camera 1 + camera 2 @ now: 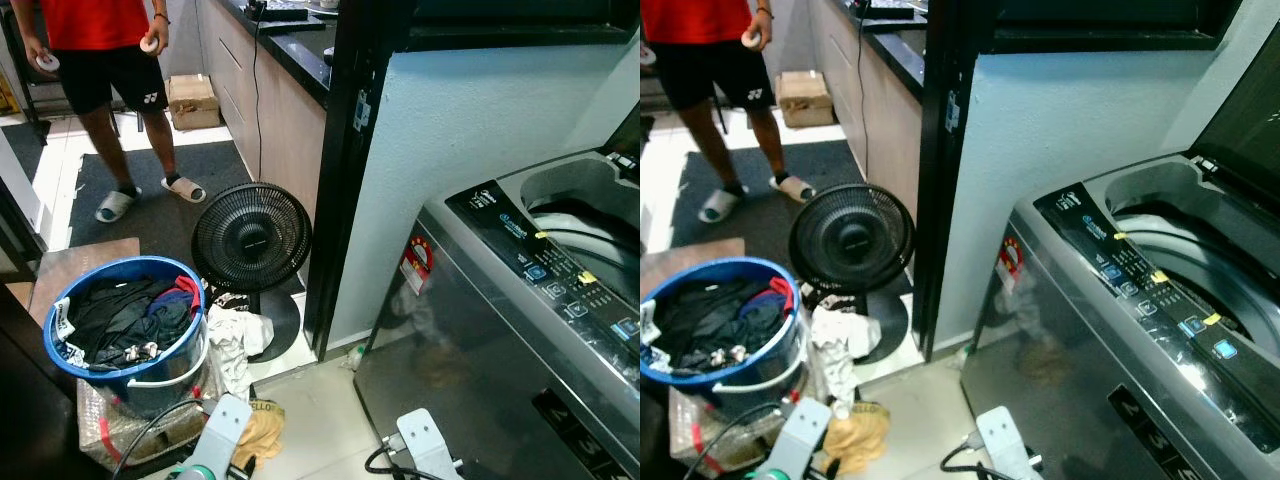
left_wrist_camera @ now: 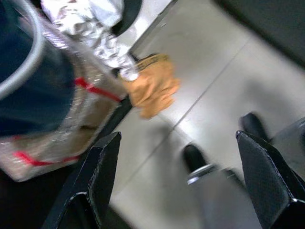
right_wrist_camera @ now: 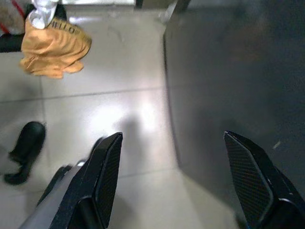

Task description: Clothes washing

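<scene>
Blue laundry basket [image 1: 125, 345] (full) near washer [image 1: 520, 330]; left tool [image 2: 183, 164], right tool [image 3: 171, 164] wide.

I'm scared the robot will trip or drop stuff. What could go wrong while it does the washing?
Three worries, perhaps. The orange cloth lies on the tiled floor by the robot's path, so a foot might catch it. The round black floor fan stands close beside the blue plastic laundry basket, so reaching in could knock it. White clothing already lies beside the basket, and more may spill on the way to the open grey washing machine.
</scene>
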Controlling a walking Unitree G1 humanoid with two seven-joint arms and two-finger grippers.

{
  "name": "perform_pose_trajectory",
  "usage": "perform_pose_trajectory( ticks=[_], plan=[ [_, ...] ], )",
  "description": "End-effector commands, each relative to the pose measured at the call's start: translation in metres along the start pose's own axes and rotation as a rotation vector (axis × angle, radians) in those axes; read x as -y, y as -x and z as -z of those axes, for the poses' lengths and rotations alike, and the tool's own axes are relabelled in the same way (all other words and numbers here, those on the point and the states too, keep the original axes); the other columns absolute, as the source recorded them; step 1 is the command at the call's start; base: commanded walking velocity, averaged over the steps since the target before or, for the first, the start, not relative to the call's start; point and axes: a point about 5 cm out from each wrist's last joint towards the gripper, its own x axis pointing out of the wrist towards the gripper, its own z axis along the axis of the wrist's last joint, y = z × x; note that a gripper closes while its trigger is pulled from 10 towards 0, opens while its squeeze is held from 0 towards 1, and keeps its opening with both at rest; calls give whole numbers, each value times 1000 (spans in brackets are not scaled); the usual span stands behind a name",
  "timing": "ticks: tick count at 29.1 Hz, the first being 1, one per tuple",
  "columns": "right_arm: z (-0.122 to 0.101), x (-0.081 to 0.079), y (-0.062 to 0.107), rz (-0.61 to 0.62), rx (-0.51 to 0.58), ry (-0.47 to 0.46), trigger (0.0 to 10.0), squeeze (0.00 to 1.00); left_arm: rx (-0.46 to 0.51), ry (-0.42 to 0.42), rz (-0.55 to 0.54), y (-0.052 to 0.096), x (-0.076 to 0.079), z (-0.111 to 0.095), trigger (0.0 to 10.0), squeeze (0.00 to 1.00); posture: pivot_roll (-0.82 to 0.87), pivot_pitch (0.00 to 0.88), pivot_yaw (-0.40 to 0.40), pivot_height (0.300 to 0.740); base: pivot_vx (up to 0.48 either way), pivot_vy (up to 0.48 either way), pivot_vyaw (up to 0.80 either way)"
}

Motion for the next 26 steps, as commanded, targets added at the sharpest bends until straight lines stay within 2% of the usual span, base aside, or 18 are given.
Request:
perform_pose_trajectory(
  ticks=[1, 3, 5, 6, 7, 9, 11, 12, 14, 17, 20, 21, 26],
  plan=[
    [13, -2, 4, 16, -46, -28, 10000, 0, -35, -29, 2, 2, -7, 8, 10000, 0, 3, 0, 63, 740, 0, 0, 0],
    [13, -2, 4, 16, -46, -28, 10000, 0, -35, -29, 2, 2, -7, 8, 10000, 0, 3, 0, 63, 740, 0, 0, 0],
    [17, -15, 6, -49, -69, 18, 10000, 0, -76, -28, -61, 6, -24, 16, 10000, 0, 57, 0, 41, 740, 0, 0, 0],
    [17, -15, 6, -49, -69, 18, 10000, 0, -76, -28, -61, 6, -24, 16, 10000, 0, 57, 0, 41, 740, 0, 0, 0],
    [20, -18, 7, -82, -78, 56, 10000, 0, -87, -30, -81, 7, -26, 18, 10000, 0, 61, 0, 38, 740, 0, 0, 0],
    [27, -13, 9, -114, -106, 123, 10000, 0, -76, -33, -63, 5, -15, 17, 10000, 0, 57, 0, 43, 740, 0, 0, 0],
    [30, -7, 9, -98, -125, 118, 10000, 0, -67, -28, -38, 3, -6, 15, 10000, 0, 54, 0, 41, 740, 0, 0, 0],
    [30, -7, 9, -98, -125, 118, 10000, 0, -67, -28, -38, 3, -6, 15, 10000, 0, 54, 0, 41, 740, 0, 0, 0],
    [27, -9, 8, -80, -119, 45, 10000, 0, -67, -39, -42, 2, -9, 13, 10000, 0, 56, 0, 32, 740, 0, 0, 0],
    [24, -14, 7, -87, -112, 9, 10000, 0, -71, -48, -46, 2, -12, 12, 10000, 0, 67, 0, 25, 740, 0, 0, 0],
    [23, -15, 7, -90, -111, 7, 10000, 0, -73, -49, -46, 2, -12, 12, 10000, 0, 67, 0, 25, 740, 0, 0, 0],
    [25, -20, 8, -118, -124, 37, 10000, 0, -73, -51, -44, 2, -11, 12, 10000, 0, 83, 0, 0, 740, 0, 0, 0],
    [27, -26, 9, -174, -135, 87, 10000, 0, -70, -40, -34, 1, -5, 11, 10000, 0, 90, 0, -4, 740, 0, 0, 0]
  ],
)
